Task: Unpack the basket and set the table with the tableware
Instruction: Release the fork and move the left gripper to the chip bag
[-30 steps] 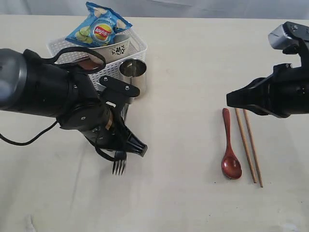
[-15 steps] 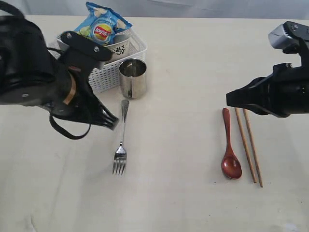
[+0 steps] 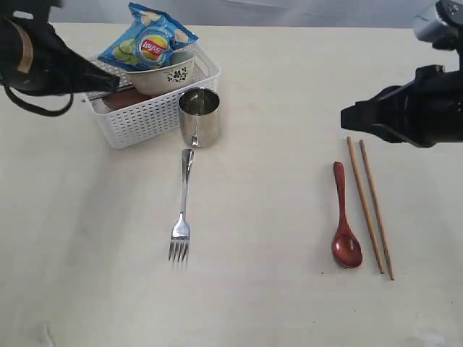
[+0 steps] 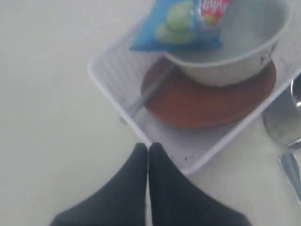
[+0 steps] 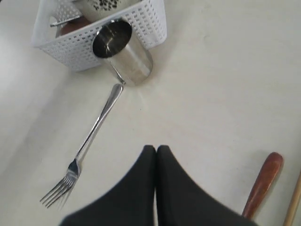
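Note:
The white basket [image 3: 145, 119] stands at the table's [image 3: 260, 289] back left, holding the cream floral bowl [image 3: 163, 76] on a reddish-brown plate [image 4: 202, 106]. A silver knife [image 4: 146, 94] lies beside the plate. The steel cup [image 3: 199, 116] stands by the basket, and the fork [image 3: 182, 210] lies in front of it. The dark red spoon [image 3: 343, 217] and chopsticks [image 3: 369, 206] lie to the right. My left gripper [image 4: 148, 147] is shut and empty, above the basket's near-left corner. My right gripper [image 5: 156, 149] is shut and empty, hovering above the chopsticks' far ends.
A blue chip bag [image 3: 148, 40] rests in the bowl and sticks out over the basket's back rim. The left arm [image 3: 36, 58] reaches in from the left edge, and the right arm [image 3: 419, 112] from the right edge.
My left arm has pulled back from over the fork, up and to the left, to the basket. The fork stays flat on the table. My right arm has risen slightly.

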{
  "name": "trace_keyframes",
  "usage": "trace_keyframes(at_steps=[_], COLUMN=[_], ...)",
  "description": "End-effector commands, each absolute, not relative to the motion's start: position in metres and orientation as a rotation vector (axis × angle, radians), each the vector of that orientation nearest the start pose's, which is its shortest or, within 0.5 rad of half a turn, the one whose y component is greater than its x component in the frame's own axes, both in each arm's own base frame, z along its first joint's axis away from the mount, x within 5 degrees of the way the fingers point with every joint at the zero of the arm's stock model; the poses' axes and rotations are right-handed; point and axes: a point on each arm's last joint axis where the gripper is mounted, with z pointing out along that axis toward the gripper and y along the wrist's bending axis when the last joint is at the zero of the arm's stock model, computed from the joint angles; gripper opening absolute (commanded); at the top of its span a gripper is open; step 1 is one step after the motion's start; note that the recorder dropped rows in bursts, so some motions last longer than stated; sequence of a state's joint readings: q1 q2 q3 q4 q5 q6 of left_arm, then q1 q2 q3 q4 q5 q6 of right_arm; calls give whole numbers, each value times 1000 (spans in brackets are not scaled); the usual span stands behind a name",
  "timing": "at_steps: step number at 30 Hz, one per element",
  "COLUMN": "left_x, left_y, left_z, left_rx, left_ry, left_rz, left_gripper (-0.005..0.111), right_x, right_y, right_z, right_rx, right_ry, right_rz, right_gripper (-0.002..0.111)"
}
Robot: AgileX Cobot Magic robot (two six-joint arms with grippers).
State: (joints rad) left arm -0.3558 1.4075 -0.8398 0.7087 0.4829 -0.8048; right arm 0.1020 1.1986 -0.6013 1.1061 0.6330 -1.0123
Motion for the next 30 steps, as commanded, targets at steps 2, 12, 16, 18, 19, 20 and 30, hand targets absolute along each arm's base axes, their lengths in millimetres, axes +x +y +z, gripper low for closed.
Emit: trace_keyframes(at_steps=[2,12,16,18,19,20,30], left_x=[294,374,401,408,407,406,427], left_y=[-46,-44,-47,-54,-56,-59,-65], left_z=[261,272,275,288,292,295,257], left_rx=[22,75,166,257,329,385,530], left_ry=[2202,2254,2418,2408,2403,2399,2378], left_rz=[-67,25,-28,-81,-88,-107,-215], left_gripper=[0,20,48,47,47,47,72], right_x=[218,220,220,220,220,220,219], right_y=[70,70,70,70,70,70,70], right_z=[259,260,260,260,260,260,260], right_rx=[-392,-462,-465,-469,-476,-480,-494], right_ry=[2251,2224,2223,2222,2224,2225,2224], right_rz=[703,664,663,660,660,656,648], right_gripper=[0,54,61,61,61,61,61])
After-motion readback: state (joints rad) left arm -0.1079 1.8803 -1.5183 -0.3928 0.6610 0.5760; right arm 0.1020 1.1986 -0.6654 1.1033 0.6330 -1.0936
